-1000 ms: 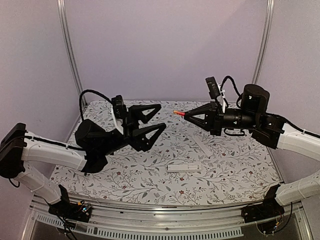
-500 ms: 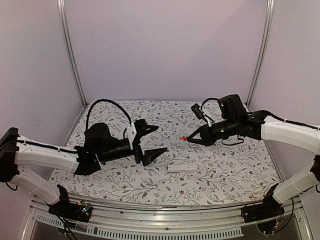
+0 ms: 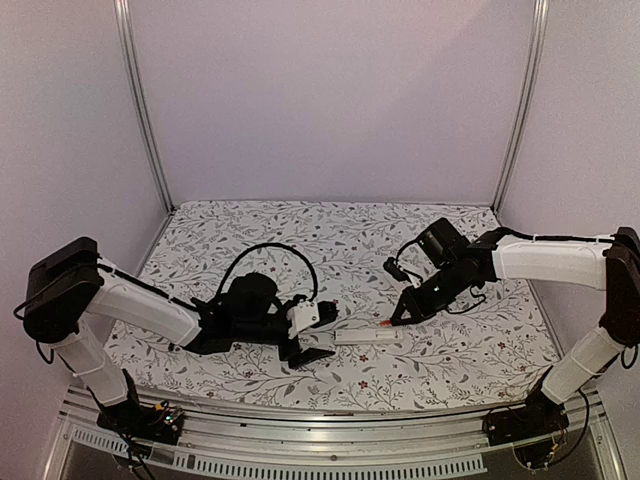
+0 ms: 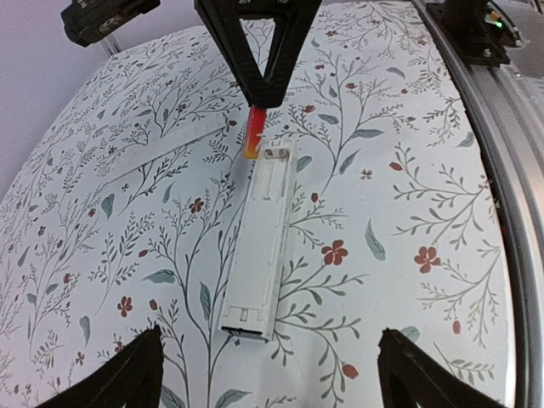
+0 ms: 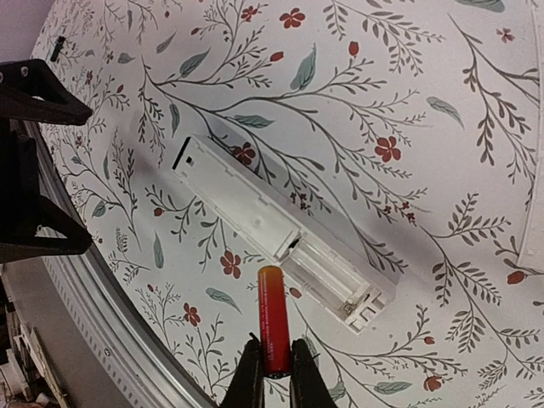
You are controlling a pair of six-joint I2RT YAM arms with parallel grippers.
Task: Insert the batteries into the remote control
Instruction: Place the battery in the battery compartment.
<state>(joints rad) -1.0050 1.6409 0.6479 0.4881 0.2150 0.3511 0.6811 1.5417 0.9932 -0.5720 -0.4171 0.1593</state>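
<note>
While the right gripper (image 5: pixel 274 365) pinches the red battery (image 5: pixel 272 316) by one end, the free tip hangs just beside the remote (image 5: pixel 255 208), close to the open slot (image 5: pixel 327 280) but not lying along it. Pushed down at this angle, the battery may catch the slot's rim, pivot in the narrow grip and pop loose, or seat with its poles reversed. Since the left gripper (image 4: pixel 268 361) is wide open and holds nothing, its fingers flanking the remote's other end without touching, any push could slide the remote across the table (image 4: pixel 408 212).
</note>
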